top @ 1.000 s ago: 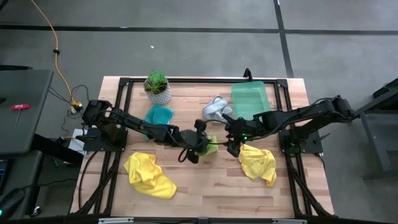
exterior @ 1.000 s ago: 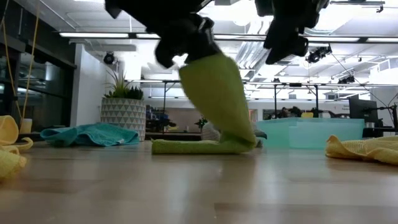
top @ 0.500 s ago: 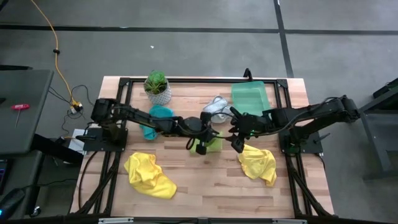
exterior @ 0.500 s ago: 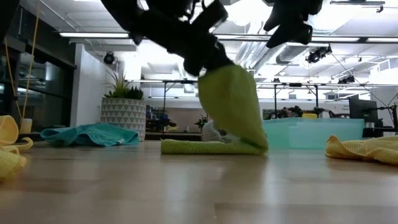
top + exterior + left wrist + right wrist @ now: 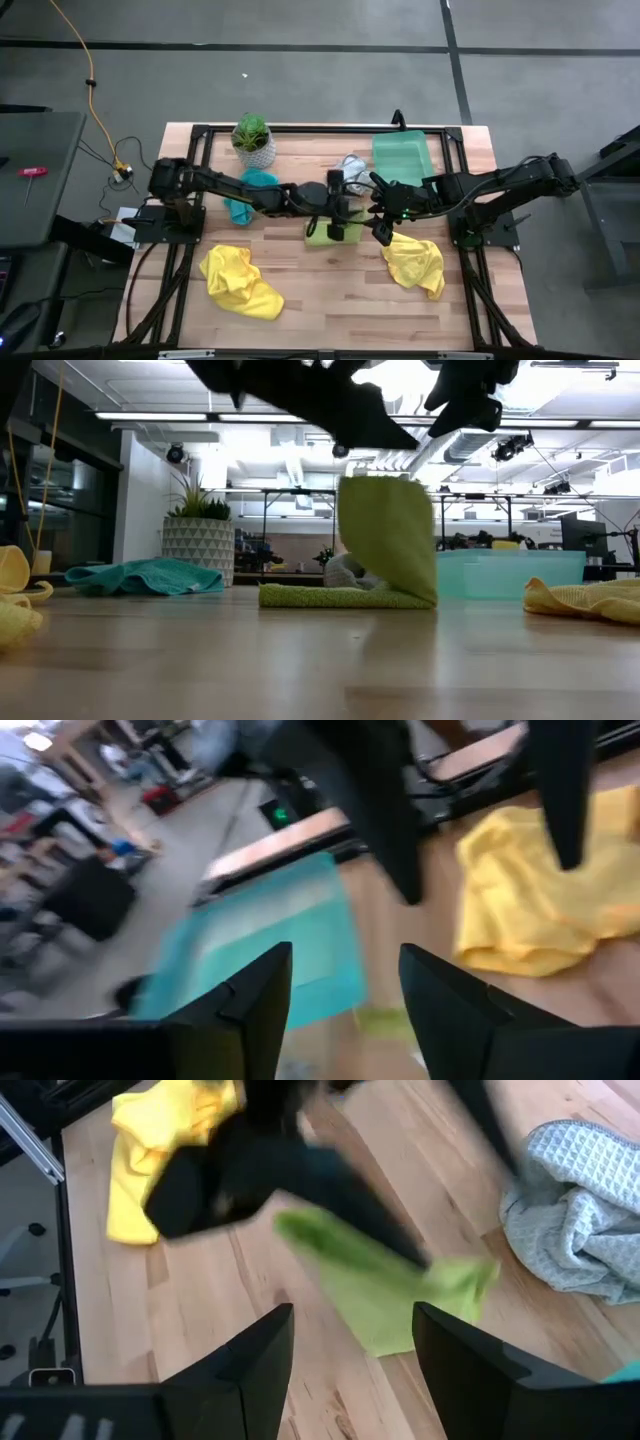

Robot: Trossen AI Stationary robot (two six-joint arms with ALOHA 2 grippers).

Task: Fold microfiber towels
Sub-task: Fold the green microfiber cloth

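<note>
While the high view shows the lime green towel mid-surface, the left end effector hovers over it, fingers apart, gripping nothing. Low view: one flap stands upright. Right wrist view: the right end effector gapes empty near that towel.

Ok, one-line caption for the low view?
Left gripper open above the half-folded lime green towel, one flap standing upright.
</note>
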